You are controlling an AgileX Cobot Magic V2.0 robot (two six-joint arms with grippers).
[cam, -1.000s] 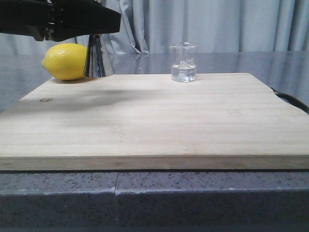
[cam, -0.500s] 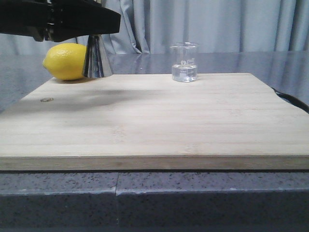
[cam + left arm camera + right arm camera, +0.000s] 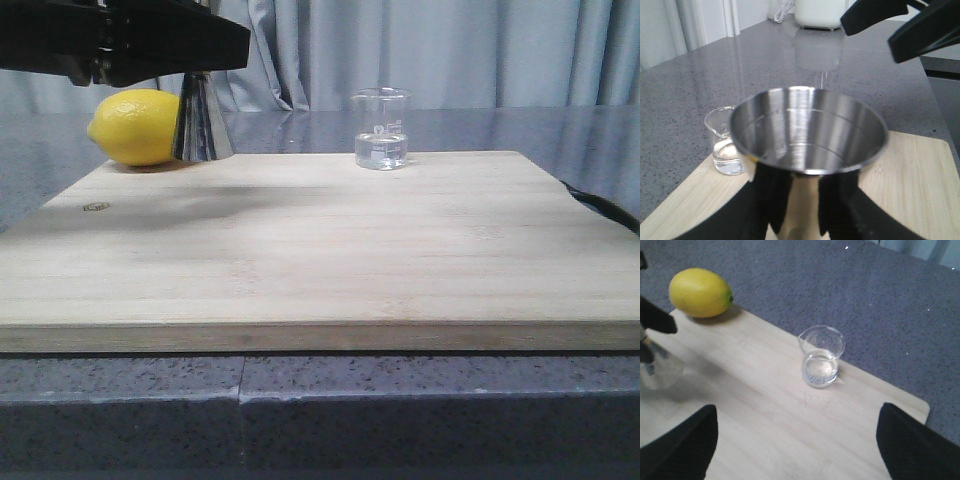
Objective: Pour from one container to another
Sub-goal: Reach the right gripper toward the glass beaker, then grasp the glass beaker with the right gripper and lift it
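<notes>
my left gripper (image 3: 800,220) clamps the jigger (image 3: 807,150) steady for filling, while my right gripper (image 3: 795,450) moves open toward the beaker (image 3: 381,130) at 1 o'clock.

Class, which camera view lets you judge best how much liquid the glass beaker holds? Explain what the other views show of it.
The front view: the beaker is seen side-on, with its liquid line and printed marks visible. The right wrist view shows it from above, between the open gripper fingers. The left wrist view shows it partly hidden behind the jigger.
</notes>
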